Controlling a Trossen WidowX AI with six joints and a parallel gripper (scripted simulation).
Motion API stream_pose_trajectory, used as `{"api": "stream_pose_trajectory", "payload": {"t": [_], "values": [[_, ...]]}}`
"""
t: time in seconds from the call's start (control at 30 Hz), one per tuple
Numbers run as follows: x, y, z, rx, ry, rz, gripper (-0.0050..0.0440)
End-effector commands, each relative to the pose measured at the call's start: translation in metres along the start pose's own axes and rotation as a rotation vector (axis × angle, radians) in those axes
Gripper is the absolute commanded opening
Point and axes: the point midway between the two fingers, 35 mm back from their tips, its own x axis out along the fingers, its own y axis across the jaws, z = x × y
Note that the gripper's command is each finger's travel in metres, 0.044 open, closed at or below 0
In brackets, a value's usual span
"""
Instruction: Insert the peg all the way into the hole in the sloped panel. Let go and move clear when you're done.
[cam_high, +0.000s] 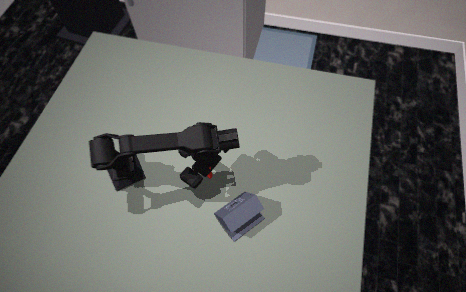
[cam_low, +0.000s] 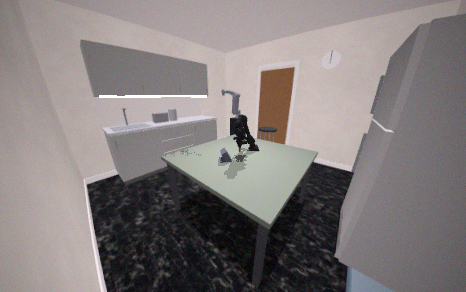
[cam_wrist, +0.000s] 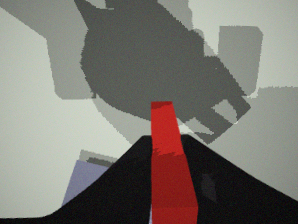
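I'm clamping the red peg in my hand, hanging above the worktop near the sloped panel. Peg should match the panel's slope over the hole before pushing.

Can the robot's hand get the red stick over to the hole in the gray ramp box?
Probably yes. The black hand grips the red square peg above the table, and the gray sloped panel block sits close by with nothing between them.
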Motion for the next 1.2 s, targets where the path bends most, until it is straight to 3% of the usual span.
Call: {"api": "stream_pose_trajectory", "payload": {"t": [0.0,1.17], "values": [[-0.0049,0.0004,-0.0025,0.043,0.023,-0.01,0.0],[-0.0012,-0.0002,-0.0033,0.332,0.073,0.01,0.0]]}}
